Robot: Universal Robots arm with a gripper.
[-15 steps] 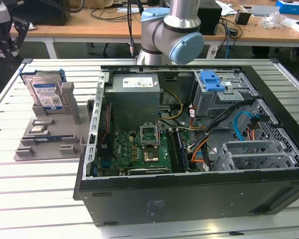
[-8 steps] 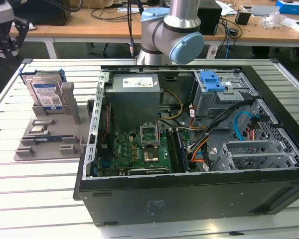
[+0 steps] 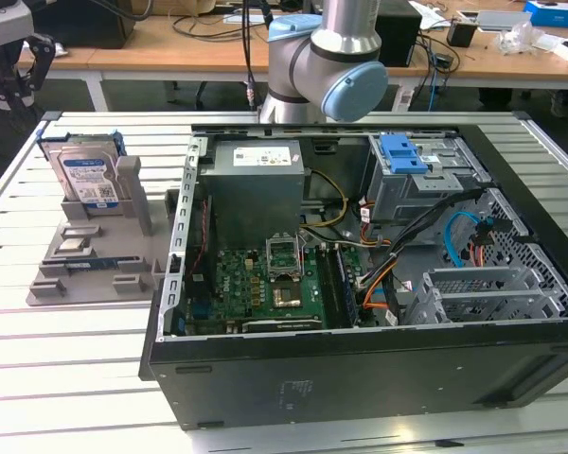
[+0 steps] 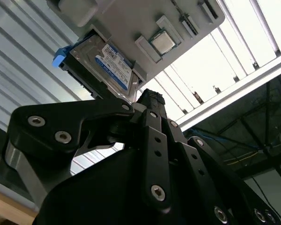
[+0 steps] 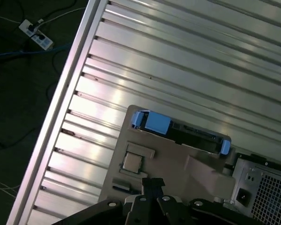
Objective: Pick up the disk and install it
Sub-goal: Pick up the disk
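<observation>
Pressed together and empty, the claw [image 4: 151, 97] was pointed in the second wrist view at the hard drive [image 4: 105, 61], stood on edge in a grey holder [image 4: 124, 18], presumably so its blue carrier [image 4: 59, 59] could be gripped. In the first wrist view, the tips were set over that holder. In the exterior view, the arm [image 3: 327, 57] was stretched toward the exterior view's left, well apart from the open computer case [image 3: 360, 369].

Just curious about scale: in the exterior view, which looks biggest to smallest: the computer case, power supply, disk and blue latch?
Largest to smallest:
computer case
power supply
disk
blue latch
The disk sits partly hidden in its grey holder, so it may look smaller.
</observation>
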